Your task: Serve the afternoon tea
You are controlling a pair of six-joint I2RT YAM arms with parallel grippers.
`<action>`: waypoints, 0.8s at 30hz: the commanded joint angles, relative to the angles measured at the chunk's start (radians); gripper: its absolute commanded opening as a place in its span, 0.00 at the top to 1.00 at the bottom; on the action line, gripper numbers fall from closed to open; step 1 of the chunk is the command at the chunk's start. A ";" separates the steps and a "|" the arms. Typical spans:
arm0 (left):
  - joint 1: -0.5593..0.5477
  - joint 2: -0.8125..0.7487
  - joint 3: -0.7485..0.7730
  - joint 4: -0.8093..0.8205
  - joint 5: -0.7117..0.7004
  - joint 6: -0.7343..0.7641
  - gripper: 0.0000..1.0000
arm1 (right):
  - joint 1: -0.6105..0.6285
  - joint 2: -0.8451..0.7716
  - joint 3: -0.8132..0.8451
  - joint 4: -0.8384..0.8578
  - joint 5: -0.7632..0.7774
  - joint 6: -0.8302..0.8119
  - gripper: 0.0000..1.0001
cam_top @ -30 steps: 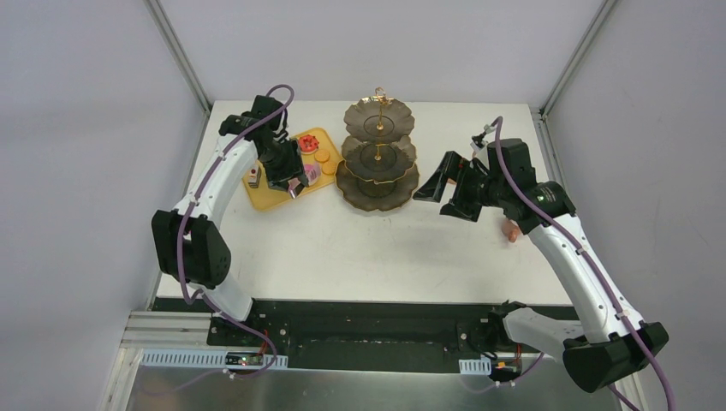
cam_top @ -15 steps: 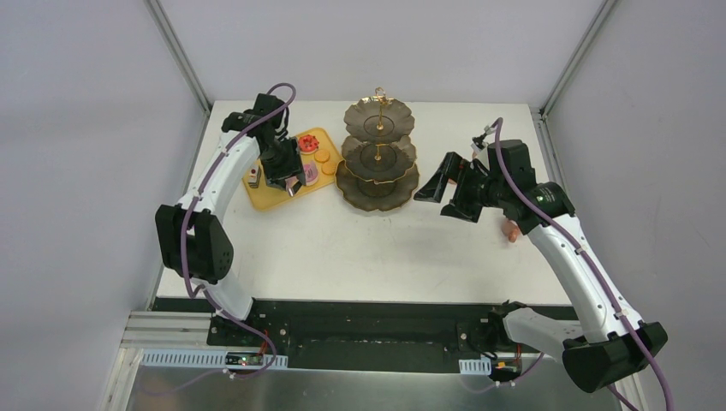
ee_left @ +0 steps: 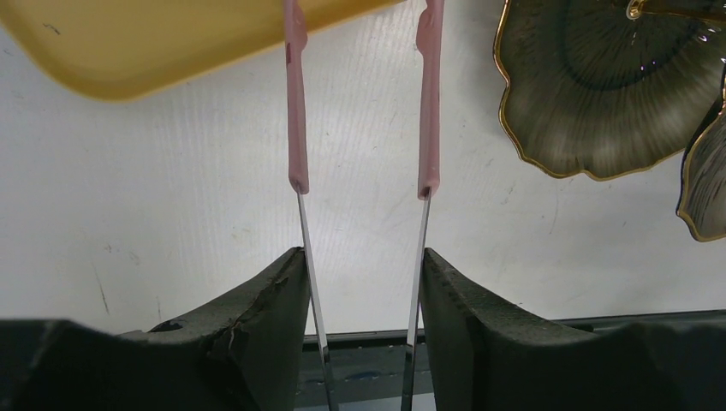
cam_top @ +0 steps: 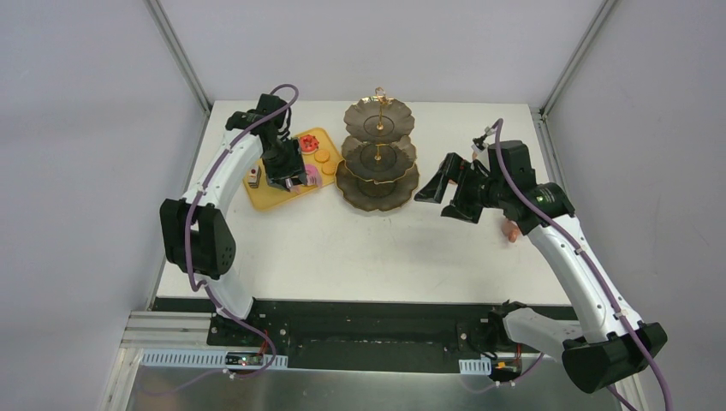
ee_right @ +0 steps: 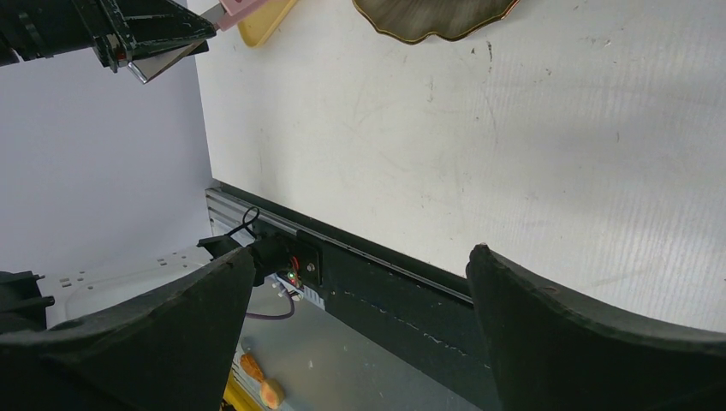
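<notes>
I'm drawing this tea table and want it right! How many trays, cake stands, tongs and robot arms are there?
Yellow plastic tray: 1
Dark three-tier scalloped stand with gold rod: 1
Metal tongs with pink tips: 1
Robot arms, one with the left gripper, one with the right gripper: 2
Total: 5

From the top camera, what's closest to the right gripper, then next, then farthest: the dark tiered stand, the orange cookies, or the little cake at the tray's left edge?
From the right gripper:
1. Dark three-tier scalloped stand, just left of it.
2. Round orange cookies, on the yellow tray beyond the stand.
3. Little cake, at the tray's far left edge.
</notes>
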 commanded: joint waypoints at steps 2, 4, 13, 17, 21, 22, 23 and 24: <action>0.014 0.015 0.037 0.005 0.002 0.020 0.52 | -0.009 -0.025 -0.002 0.027 -0.019 -0.014 0.01; 0.014 0.008 0.029 0.018 -0.001 0.018 0.53 | -0.009 -0.025 -0.003 0.026 -0.021 -0.014 0.01; 0.008 -0.019 -0.024 0.068 -0.041 0.021 0.52 | -0.012 -0.028 -0.012 0.033 -0.027 -0.009 0.01; 0.008 -0.022 -0.017 0.081 -0.068 0.028 0.52 | -0.013 -0.032 -0.018 0.033 -0.031 -0.009 0.01; 0.005 -0.026 -0.011 0.092 -0.080 0.028 0.53 | -0.014 -0.035 -0.022 0.032 -0.035 -0.007 0.01; 0.003 -0.027 -0.011 0.096 -0.079 0.028 0.53 | -0.014 -0.037 -0.022 0.033 -0.036 -0.007 0.01; 0.003 -0.027 -0.012 0.100 -0.079 0.029 0.53 | -0.014 -0.037 -0.022 0.032 -0.037 -0.006 0.01; 0.003 -0.024 -0.012 0.101 -0.080 0.029 0.53 | -0.014 -0.037 -0.022 0.032 -0.038 -0.006 0.01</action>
